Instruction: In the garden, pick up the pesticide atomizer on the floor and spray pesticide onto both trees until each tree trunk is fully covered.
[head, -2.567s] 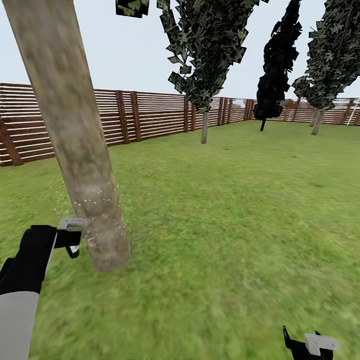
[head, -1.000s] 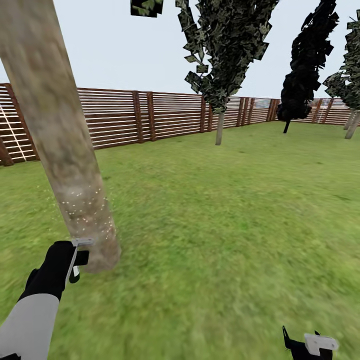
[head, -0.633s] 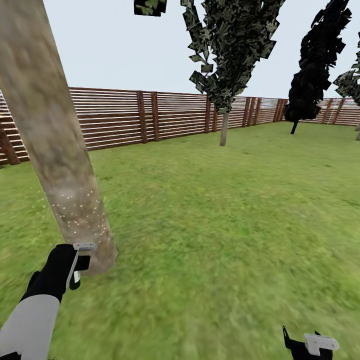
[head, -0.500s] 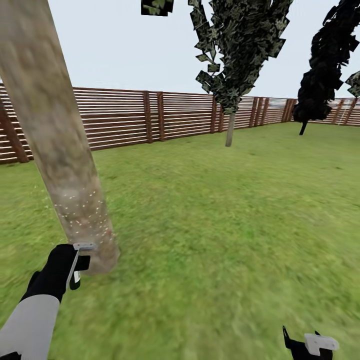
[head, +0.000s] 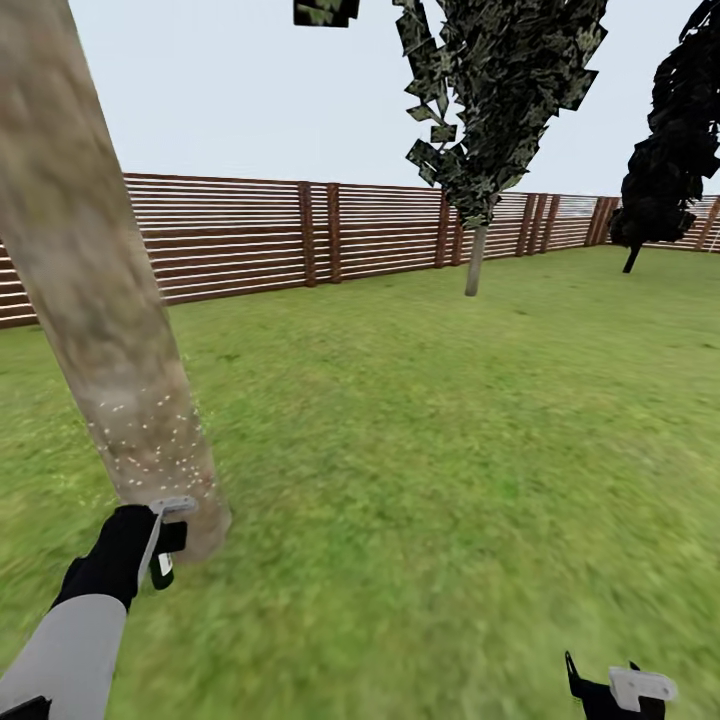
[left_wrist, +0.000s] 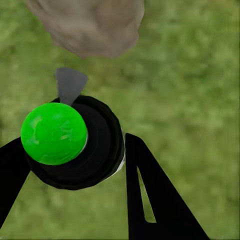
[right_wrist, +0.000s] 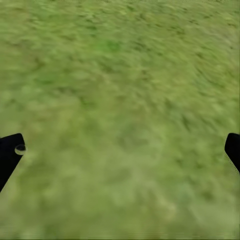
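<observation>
One of the trees stands close at the left of the head view, its thick grey-beige trunk (head: 105, 320) leaning across the frame. White spray specks (head: 150, 440) dot its lower part. My left gripper (head: 160, 545) is at the trunk's foot, shut on the pesticide atomizer (head: 163, 570). In the left wrist view the atomizer's green round top (left_wrist: 54, 133) sits between the black fingers (left_wrist: 150, 195). Its grey nozzle (left_wrist: 70, 85) points at the trunk base (left_wrist: 90, 25). My right gripper (head: 610, 690) hangs low at the right, open over grass (right_wrist: 121, 150).
Green lawn (head: 450, 450) stretches ahead to a brown slatted fence (head: 250, 235). A thin-stemmed columnar tree (head: 475, 260) stands near the fence. A black columnar tree (head: 660, 170) is at the far right.
The fence and far trees have shifted right, so the camera has turned left. My left gripper with the atomizer has dropped lower and moved from beside the trunk's foot to in front of it. The right gripper is unchanged.
</observation>
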